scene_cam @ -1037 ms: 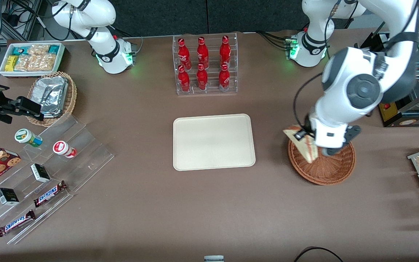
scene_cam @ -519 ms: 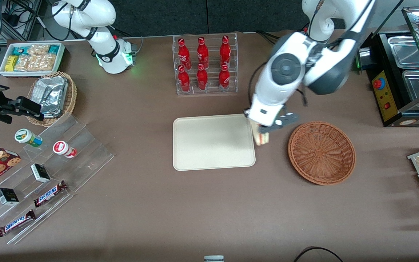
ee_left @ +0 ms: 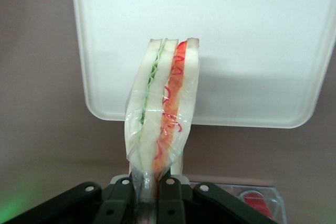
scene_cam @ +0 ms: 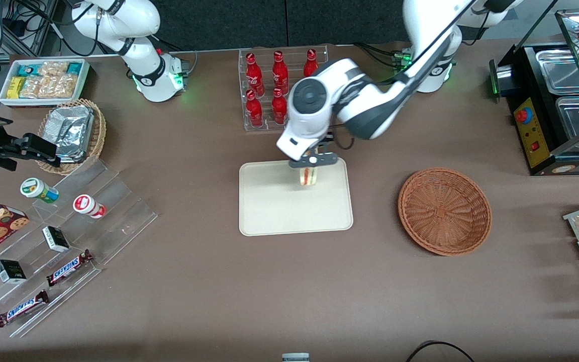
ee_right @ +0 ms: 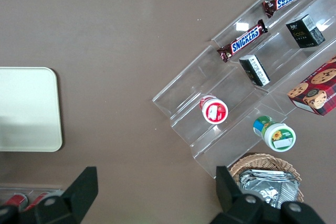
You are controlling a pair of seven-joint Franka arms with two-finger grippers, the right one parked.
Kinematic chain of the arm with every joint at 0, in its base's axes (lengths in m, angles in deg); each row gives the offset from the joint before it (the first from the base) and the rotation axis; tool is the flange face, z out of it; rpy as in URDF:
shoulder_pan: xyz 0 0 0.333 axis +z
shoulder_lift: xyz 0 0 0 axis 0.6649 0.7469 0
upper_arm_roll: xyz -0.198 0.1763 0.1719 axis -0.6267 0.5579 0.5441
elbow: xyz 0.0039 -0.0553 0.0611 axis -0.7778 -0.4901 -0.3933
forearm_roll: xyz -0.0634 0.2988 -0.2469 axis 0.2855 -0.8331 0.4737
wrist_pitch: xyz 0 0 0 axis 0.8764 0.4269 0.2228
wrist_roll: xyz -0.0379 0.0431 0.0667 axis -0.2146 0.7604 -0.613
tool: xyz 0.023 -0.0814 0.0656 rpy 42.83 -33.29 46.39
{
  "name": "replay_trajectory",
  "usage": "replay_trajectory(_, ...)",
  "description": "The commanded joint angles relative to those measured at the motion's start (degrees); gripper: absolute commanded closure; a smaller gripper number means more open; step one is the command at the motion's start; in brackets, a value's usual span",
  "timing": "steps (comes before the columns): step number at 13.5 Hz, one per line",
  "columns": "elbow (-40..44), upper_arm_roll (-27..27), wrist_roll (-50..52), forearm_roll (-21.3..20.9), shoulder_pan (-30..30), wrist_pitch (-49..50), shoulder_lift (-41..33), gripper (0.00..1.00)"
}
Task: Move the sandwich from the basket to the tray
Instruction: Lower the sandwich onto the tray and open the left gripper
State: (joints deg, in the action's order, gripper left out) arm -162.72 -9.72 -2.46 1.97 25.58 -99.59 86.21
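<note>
My left gripper (scene_cam: 309,166) is shut on the sandwich (scene_cam: 308,176), a clear-wrapped wedge of white bread with green and red-orange filling. It hangs from the fingers over the part of the cream tray (scene_cam: 269,211) farthest from the front camera. In the left wrist view the sandwich (ee_left: 163,114) is pinched at its tip between the black fingers (ee_left: 171,195), with the tray (ee_left: 252,40) below it. The reddish-brown wicker basket (scene_cam: 444,210) sits beside the tray, toward the working arm's end of the table, with nothing in it.
A clear rack of red bottles (scene_cam: 282,90) stands just past the tray's edge, close to the arm. Clear tiered shelves with snack bars and cups (scene_cam: 63,221) and a small basket of foil packets (scene_cam: 73,133) lie toward the parked arm's end.
The gripper carried the sandwich down and sideways toward the parked arm's end, from over the basket to over the tray. The basket now holds nothing.
</note>
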Motion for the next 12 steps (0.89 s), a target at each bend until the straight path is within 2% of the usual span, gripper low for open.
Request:
replay_trajectory(1,2.8,0.0,2.3,-3.4,-1.7,-2.1,5.7,0.96)
replay_trajectory(3,3.3,0.0,4.4,-4.8,-1.8,-3.9,7.8,0.96)
replay_trajectory(7,8.0,0.0,9.9,-10.4,-2.3,-4.0,13.3,0.96)
replay_trajectory(12,12.3,0.0,12.0,-15.0,-3.9,-5.8,18.0,0.96)
